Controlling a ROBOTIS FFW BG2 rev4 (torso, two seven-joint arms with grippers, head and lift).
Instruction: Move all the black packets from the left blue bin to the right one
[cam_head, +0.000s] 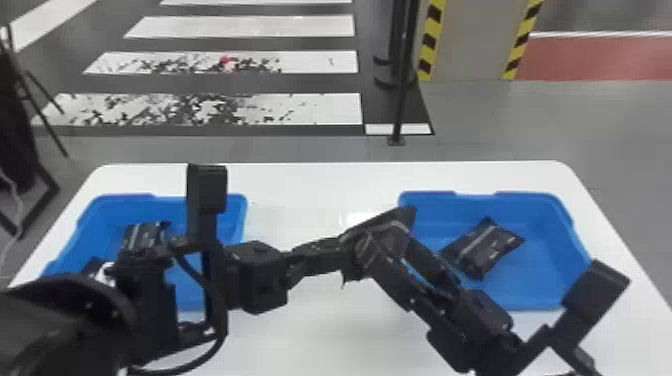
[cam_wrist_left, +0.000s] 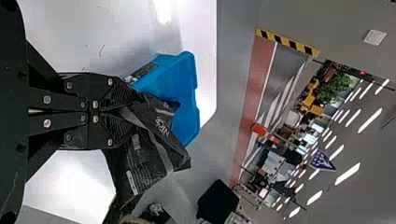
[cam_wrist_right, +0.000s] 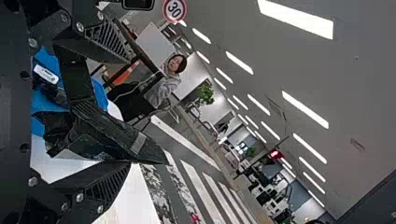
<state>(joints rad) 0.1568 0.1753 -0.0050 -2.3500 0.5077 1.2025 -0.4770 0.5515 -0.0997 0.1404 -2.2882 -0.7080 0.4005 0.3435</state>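
Observation:
Above the table between the bins, my left gripper (cam_head: 341, 252) is shut on a black packet (cam_head: 406, 220). My right gripper (cam_head: 389, 249) stands open with its fingers around that packet's free part. In the left wrist view, the closed left gripper (cam_wrist_left: 127, 112) pinches one end of the black packet (cam_wrist_left: 161, 151). The right wrist view has the black packet (cam_wrist_right: 126, 137) between the parted fingers of the right gripper (cam_wrist_right: 127, 113). Black packets (cam_head: 145, 235) lie in the left blue bin (cam_head: 112, 202), partly behind the left arm. Another black packet (cam_head: 485, 247) lies in the right blue bin (cam_head: 530, 202).
Both bins stand on a white table (cam_head: 320, 182), one at each side. The left arm reaches across the left bin; the right arm passes over the right bin's near left part. A black pole (cam_head: 402, 75) stands on the floor beyond the table.

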